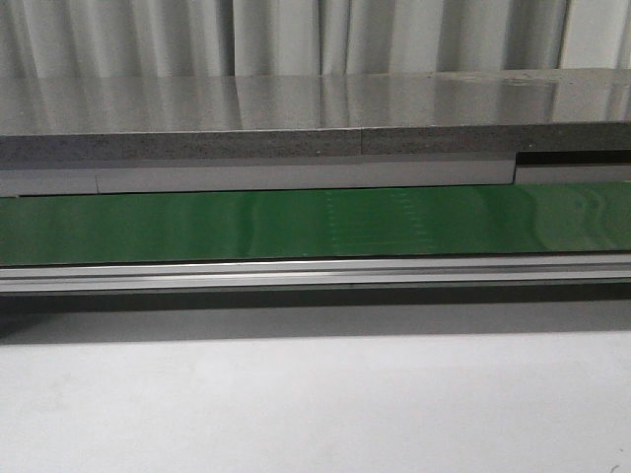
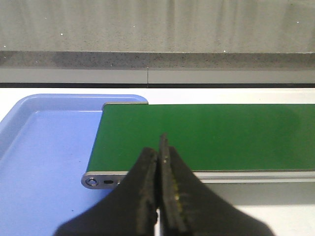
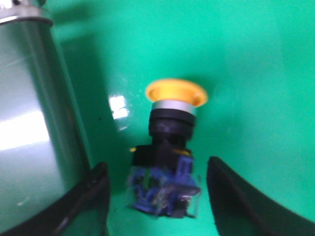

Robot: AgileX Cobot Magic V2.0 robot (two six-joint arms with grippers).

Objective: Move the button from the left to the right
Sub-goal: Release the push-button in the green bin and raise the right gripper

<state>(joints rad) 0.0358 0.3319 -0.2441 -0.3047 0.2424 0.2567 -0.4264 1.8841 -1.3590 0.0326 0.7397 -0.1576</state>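
The button (image 3: 170,147) shows only in the right wrist view: a round yellow head, a silver ring, a black body and a blue-and-clear block at its back end. It lies on its side on a green surface (image 3: 246,64). My right gripper (image 3: 157,196) is open, with one finger on each side of the button's back end and not touching it. My left gripper (image 2: 158,157) is shut and empty, over the near rail at the end of the green belt (image 2: 206,135). Neither gripper nor the button shows in the front view.
A blue tray (image 2: 44,147) lies under the end of the belt in the left wrist view. The belt (image 1: 315,222) runs across the front view behind a metal rail (image 1: 315,276), with a grey ledge (image 1: 296,138) beyond. A shiny metal wall (image 3: 29,123) stands beside the button.
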